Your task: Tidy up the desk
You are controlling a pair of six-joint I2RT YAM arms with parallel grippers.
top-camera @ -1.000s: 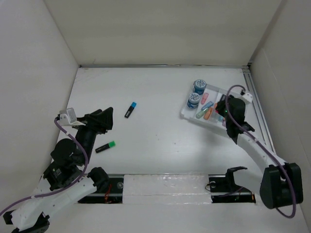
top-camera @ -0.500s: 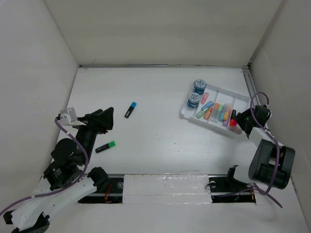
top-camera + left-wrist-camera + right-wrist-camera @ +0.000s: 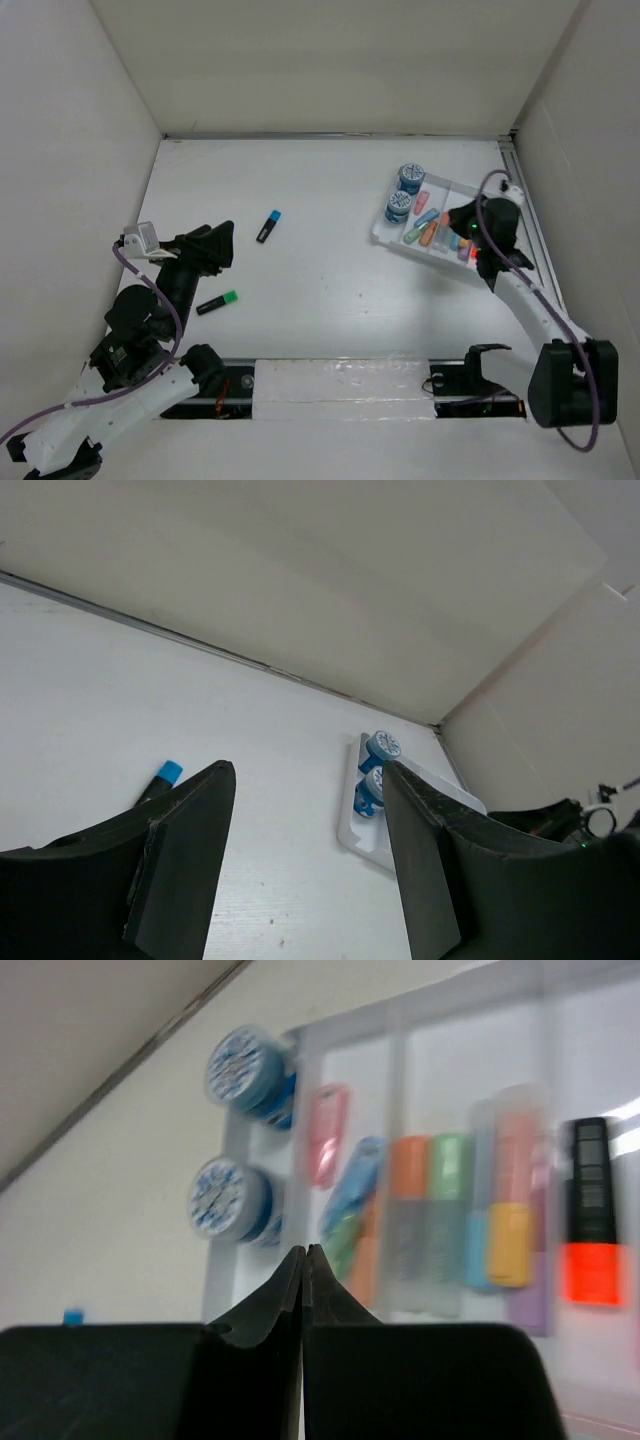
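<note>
The desk (image 3: 330, 190) is a white tabletop. A black marker with a blue cap (image 3: 268, 227) and a black marker with a green cap (image 3: 217, 302) lie loose on its left half. My left gripper (image 3: 215, 245) is open and empty, between the two markers; in the left wrist view (image 3: 305, 770) the blue-capped marker (image 3: 160, 780) shows left of its fingers. My right gripper (image 3: 460, 220) is shut and empty over the white tray (image 3: 383, 237); in the right wrist view (image 3: 304, 1250) it hovers above the tray's highlighters (image 3: 420, 1210) and a red-capped marker (image 3: 592, 1240).
The tray holds two blue-lidded tubs (image 3: 411, 178) (image 3: 399, 207) at its left end and several coloured highlighters (image 3: 432, 230). White walls enclose the desk. A metal rail (image 3: 340, 385) runs along the back edge, and another rail (image 3: 530, 215) along the right wall.
My right arm pulled back to the right edge half a second ago and now reaches out over the tray again. The left arm and both loose markers have not moved.
</note>
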